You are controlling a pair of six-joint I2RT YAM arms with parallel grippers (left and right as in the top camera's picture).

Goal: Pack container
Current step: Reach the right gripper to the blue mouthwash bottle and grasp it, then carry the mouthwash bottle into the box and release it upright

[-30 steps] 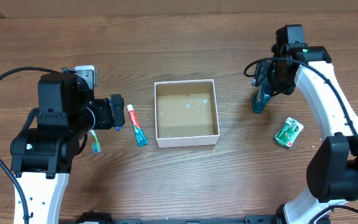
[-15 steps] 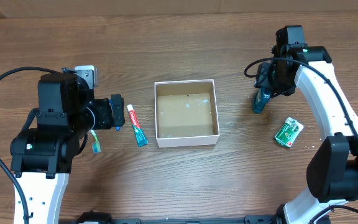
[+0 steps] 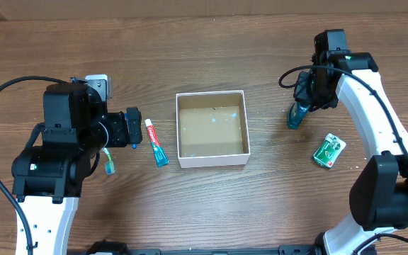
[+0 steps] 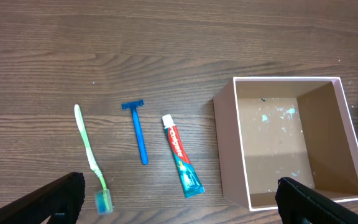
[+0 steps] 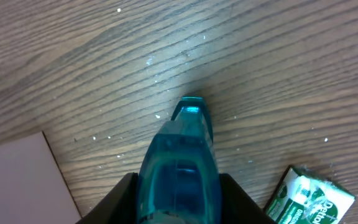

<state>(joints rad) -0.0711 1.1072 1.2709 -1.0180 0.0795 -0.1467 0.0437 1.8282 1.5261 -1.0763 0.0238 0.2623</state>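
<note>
Brown wooden table (image 3: 211,212), and right in the middle of it sat the container (image 3: 213,160), open-topped, white walls up, its brown floor flecked with pale specks. Off to its left lay a toothpaste tube (image 3: 156,142), just beside the wall but not touching. Further left, the wrist view showed a blue razor (image 4: 140,137) and then a green toothbrush (image 4: 89,155), all three lying roughly side by side. The left gripper (image 3: 132,127) hung over that row, fingers spread wide with nothing between them. Over on the other side, well clear of the container, the right gripper (image 5: 179,199) was clamped around a teal bottle (image 3: 295,115), a finger on each flank. A green packet (image 3: 329,151) lay on the wood near the bottle.
</note>
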